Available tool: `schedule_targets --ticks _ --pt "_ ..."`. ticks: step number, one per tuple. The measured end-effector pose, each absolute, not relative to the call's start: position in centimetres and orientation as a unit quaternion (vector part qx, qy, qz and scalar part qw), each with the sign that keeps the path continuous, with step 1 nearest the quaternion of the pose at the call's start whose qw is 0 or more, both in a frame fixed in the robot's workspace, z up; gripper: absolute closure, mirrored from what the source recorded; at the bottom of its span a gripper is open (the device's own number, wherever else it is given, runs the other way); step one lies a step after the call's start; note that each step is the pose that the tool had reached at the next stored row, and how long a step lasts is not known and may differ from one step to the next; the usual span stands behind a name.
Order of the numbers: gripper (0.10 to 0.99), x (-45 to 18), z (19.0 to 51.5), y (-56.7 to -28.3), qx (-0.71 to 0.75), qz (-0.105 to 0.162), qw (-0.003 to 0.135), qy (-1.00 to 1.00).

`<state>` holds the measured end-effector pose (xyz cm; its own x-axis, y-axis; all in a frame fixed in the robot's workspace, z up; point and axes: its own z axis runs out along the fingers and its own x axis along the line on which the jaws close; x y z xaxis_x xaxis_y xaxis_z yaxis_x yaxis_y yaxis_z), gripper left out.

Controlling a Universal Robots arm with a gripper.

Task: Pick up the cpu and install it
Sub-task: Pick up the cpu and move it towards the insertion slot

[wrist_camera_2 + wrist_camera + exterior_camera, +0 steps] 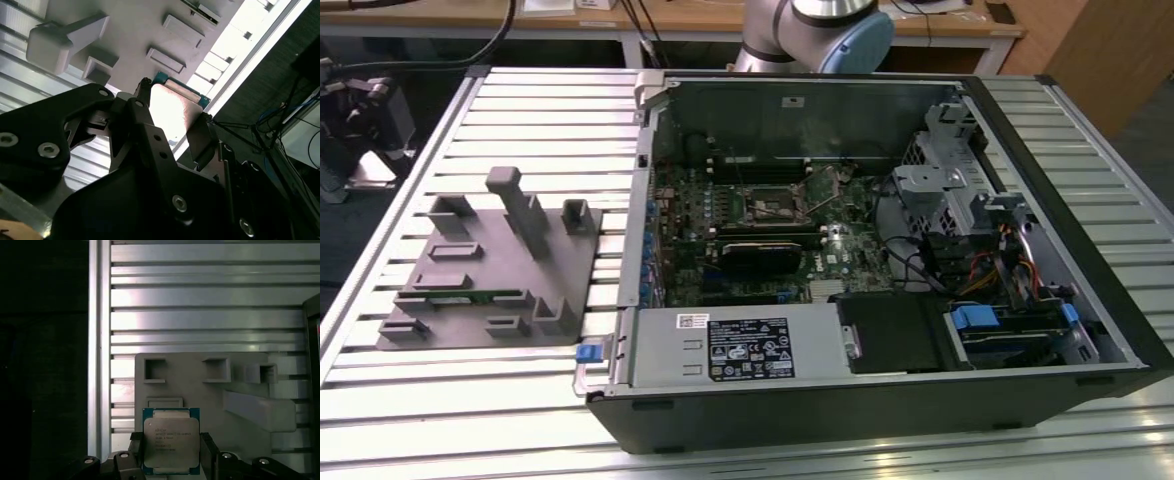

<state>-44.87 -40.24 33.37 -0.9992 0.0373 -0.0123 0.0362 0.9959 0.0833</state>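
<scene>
- Between the fingertips of the gripper [170, 447] sits the cpu [171, 437], with its metal lid towards the first wrist camera and its green rim showing.
- Tool state: clenched on the cpu, with the fingers [207, 452] bearing on two opposite edges. The second wrist view agrees.
- Handling, as judged: light, thin and stiff, with a smooth lid that is likely slippery and an underside that is likely fragile. Grip the board edges only, keep it level, and use modest force.
- Beneath the tool: a grey tray [210, 390], with a framed pocket [164, 402] just past the chip.
- Beyond the tray: a slatted table [200, 315].
</scene>
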Motion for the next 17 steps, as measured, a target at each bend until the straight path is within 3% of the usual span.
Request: schedule_targets --ticks 17 --pt "0.545 -44.9 37.2 -39.9 0.018 0.042 0.007 0.999"
